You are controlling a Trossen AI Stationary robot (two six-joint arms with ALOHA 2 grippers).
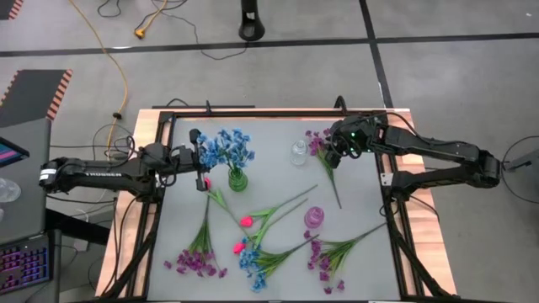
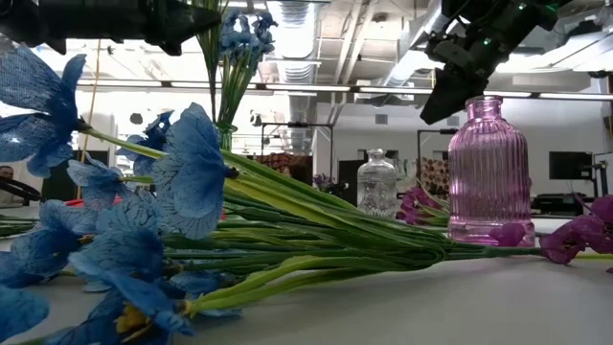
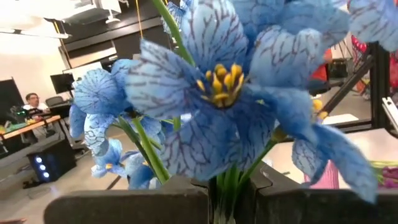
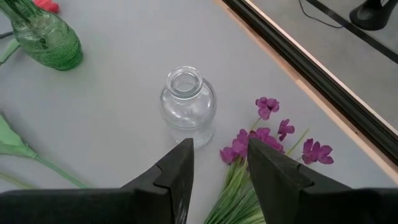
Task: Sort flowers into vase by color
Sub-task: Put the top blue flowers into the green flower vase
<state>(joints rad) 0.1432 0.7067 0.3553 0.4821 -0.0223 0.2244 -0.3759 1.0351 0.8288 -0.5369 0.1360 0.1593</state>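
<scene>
Jaws of left gripper (image 3: 217, 193) pinching blue flowers (image 3: 217, 93) stems.

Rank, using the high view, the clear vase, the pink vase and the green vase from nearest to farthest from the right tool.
From the right tool:
1. Clear vase, just beside it toward the table's middle.
2. Pink vase, mid-table.
3. Green vase, over by the left arm.

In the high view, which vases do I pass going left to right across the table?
green vase holding blue flowers → clear vase → pink vase
</scene>
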